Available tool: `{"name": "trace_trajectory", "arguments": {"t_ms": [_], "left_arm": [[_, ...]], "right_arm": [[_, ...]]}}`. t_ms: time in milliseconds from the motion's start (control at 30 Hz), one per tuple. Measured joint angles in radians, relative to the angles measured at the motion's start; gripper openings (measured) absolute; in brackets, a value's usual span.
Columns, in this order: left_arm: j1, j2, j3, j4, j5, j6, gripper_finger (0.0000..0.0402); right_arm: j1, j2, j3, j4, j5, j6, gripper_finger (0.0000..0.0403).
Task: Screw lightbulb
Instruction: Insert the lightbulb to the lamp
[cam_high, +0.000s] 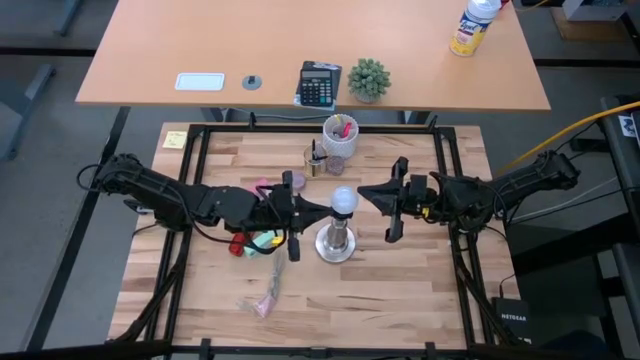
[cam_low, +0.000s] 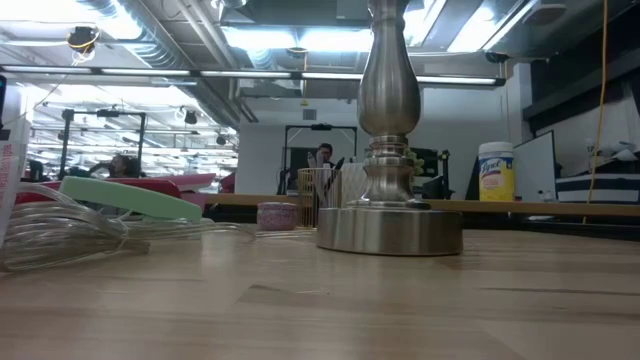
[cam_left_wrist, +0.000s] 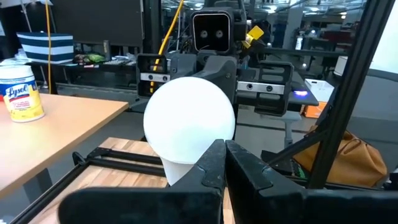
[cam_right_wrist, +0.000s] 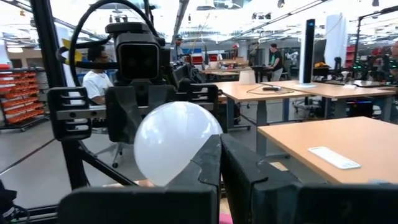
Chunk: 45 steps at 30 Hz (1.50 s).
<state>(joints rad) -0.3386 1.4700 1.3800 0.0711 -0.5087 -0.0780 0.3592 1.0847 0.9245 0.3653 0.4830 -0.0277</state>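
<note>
At the middle of the bench (cam_high: 400, 300) the lightbulb (cam_high: 344, 201) sits upright on the metal socket stand (cam_high: 336, 243). The left gripper (cam_high: 322, 210) points at it from one side and the right gripper (cam_high: 366, 191) from the other, both jaws clenched with nothing between them, tips just beside the globe. Bare wood lies open along the near edge. Behind, a white cup (cam_high: 339, 137) holds pens.

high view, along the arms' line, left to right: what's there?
Left arm → left gripper → lightbulb on the socket stand → right gripper → right arm.
</note>
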Motion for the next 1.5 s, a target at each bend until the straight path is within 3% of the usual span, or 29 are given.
{"name": "trace_trajectory", "arguments": {"t_ms": [1500], "left_arm": [[-0.002,-0.002,-0.001,-0.014,-0.055,0.005,0.0003]], "right_arm": [[0.001,-0.002,0.001,-0.028,-0.136,0.103,0.0014]]}}
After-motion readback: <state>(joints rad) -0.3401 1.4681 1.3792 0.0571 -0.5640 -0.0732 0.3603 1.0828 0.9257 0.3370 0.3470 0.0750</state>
